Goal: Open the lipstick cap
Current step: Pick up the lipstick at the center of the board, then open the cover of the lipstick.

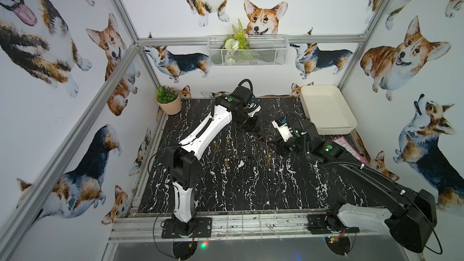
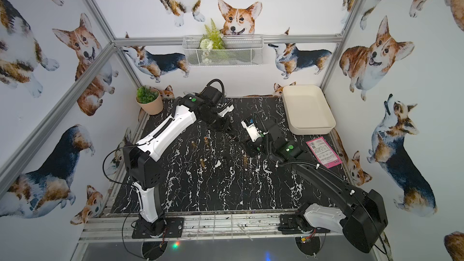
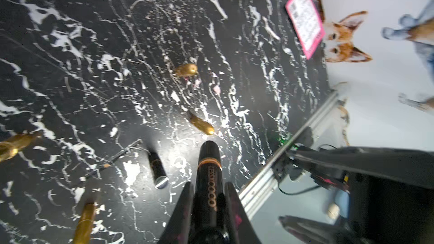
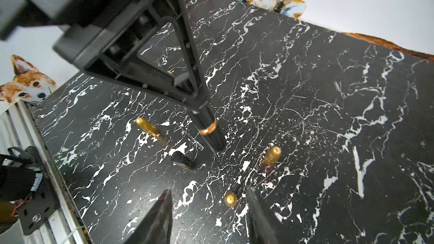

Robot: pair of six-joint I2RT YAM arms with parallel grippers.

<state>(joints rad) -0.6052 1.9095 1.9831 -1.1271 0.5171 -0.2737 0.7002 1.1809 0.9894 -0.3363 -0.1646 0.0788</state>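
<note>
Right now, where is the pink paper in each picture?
In a top view: the pink paper lies at the table's right edge, partly hidden by the right arm.
In a top view: the pink paper shows whole, just in front of the cream tray.
Left wrist: upper right, beside the wall.
Right wrist: not in it.
Shared landmark: the black marble table.

Both top views look steeply down from high in front on the whole table [image 1: 226, 192]. Wrist cameras hang close, seemingly facing each other, sharing the lipstick [image 3: 207, 165] [image 4: 210, 130].
</note>
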